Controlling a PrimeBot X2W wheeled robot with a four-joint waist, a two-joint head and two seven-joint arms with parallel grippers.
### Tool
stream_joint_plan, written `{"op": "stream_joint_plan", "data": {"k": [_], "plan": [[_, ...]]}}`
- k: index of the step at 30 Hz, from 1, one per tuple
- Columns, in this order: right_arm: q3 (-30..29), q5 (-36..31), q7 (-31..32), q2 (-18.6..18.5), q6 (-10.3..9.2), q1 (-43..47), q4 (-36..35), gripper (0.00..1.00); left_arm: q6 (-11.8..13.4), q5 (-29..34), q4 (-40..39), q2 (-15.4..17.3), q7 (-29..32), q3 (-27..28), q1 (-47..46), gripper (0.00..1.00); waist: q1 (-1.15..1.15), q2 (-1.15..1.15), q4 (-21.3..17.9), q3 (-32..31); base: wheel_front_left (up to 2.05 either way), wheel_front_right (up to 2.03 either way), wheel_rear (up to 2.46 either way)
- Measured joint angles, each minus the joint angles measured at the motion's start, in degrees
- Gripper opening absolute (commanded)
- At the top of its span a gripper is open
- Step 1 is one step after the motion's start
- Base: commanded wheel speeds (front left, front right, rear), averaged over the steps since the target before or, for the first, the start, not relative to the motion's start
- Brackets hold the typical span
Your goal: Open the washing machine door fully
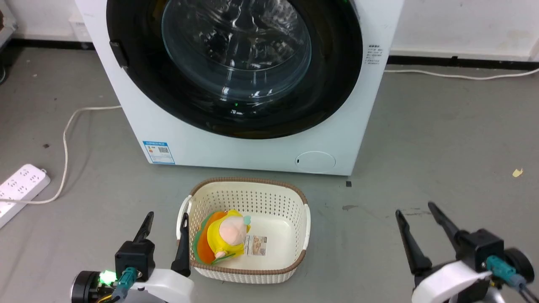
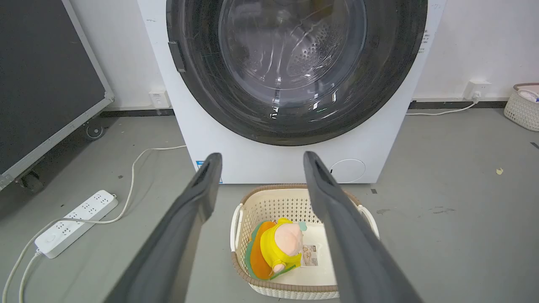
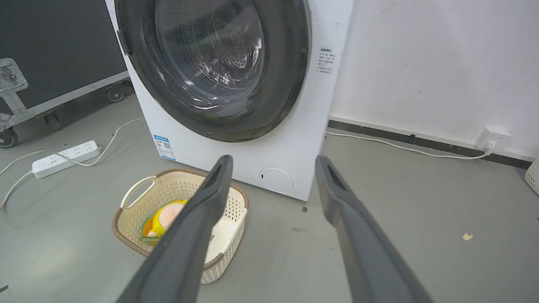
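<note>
Left gripper: jaws wide, empty, at your 7 o'clock.
Right gripper: jaws wide, empty, at 5 o'clock.
Basket: on the floor at 12, plush toy inside; it obstructs your approach.
Power strip: 10 o'clock, well aside.
Washing machine door: shut, at 12 beyond the basket; judged heavy, rigid, slippery, glass fragile.
Hold: its 3 o'clock rim.

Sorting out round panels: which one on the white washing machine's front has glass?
The large glossy black round door, with a clear glass bowl at its centre; the small round white flap below it is plain and opaque.
</note>
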Motion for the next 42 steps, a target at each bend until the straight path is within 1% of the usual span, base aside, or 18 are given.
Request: {"op": "stream_joint_plan", "data": {"k": [10, 11, 17, 18, 19, 20, 30, 32, 33, 35, 42], "plan": [[0.6, 3.3, -0.6, -2.0, 0.0, -5.6, 0.1, 1.0, 0.3, 0.0, -0.2, 0.0, -1.1, -1.4, -1.8, 1.0, 0.0, 0.0, 0.7, 3.1, 0.0, 0.0, 0.0], [0.6, 5.4, -0.5, -2.4, 0.0, -8.7, 0.3, 1.0, 0.4, 0.0, -0.3, 0.0, -1.5, -1.8, -2.6, 1.0, 0.01, 0.0, 1.0, 4.5, 0.0, 0.0, 0.0], [-0.7, 10.0, 0.7, -2.4, 0.0, -14.1, 1.5, 1.0, 0.8, 0.0, -0.5, 0.1, -2.3, -2.7, -3.7, 1.0, 0.01, 0.0, 1.7, 6.6, 0.0, 0.0, 0.0], [-1.0, 10.8, 1.0, -2.4, 0.0, -15.0, 1.7, 0.5, 0.8, 0.0, -0.5, 0.1, -2.5, -3.0, -3.9, 1.0, 0.01, 0.0, 1.8, 6.9, 0.0, 0.0, 0.0], [-1.4, 11.4, 1.2, -2.4, 0.0, -15.9, 2.0, 0.5, 0.8, 0.0, -0.5, 0.1, -2.5, -3.1, -4.1, 1.0, 0.01, 0.0, 2.0, 7.2, 0.0, 0.0, 0.0], [-1.7, 12.0, 1.6, -2.3, 0.0, -16.8, 2.4, 0.0, 0.8, 0.0, -0.6, 0.1, -2.5, -3.3, -4.4, 1.0, 0.01, 0.0, 2.2, 7.5, 0.0, 0.0, 0.0], [-6.1, 18.0, 4.4, -1.4, 0.0, -26.9, 8.2, 0.0, 1.4, 0.0, -1.0, 0.1, -3.8, -4.4, -5.9, 1.0, 0.01, 0.0, 3.7, 10.3, 0.0, 0.0, 0.0], [-7.1, 19.3, 5.2, -1.1, 0.0, -29.2, 9.8, 0.0, 1.4, 0.0, -1.0, 0.2, -4.1, -4.7, -6.0, 1.0, 0.01, 0.0, 3.9, 10.9, 0.0, 0.0, 0.0], [-9.1, 21.9, 6.5, -0.7, 0.0, -32.8, 12.4, 0.0, 1.6, 0.0, -1.0, 0.2, -4.5, -5.1, -6.7, 1.0, 0.01, 0.0, 4.3, 11.8, 0.0, 0.0, 0.0], [-10.2, 23.2, 7.2, -0.5, 0.0, -35.0, 14.2, 0.0, 1.8, 0.0, -1.1, 0.2, -4.7, -5.3, -7.1, 1.0, 0.01, 0.0, 4.5, 12.4, 0.0, 0.0, 0.0], [-11.2, 25.4, 9.1, -0.6, 0.0, -41.7, 17.1, 0.0, 1.9, -0.8, -1.4, 0.2, -5.5, -5.9, -8.2, 1.0, 0.01, 0.0, 5.5, 14.6, 0.0, 0.0, 0.0]]}}
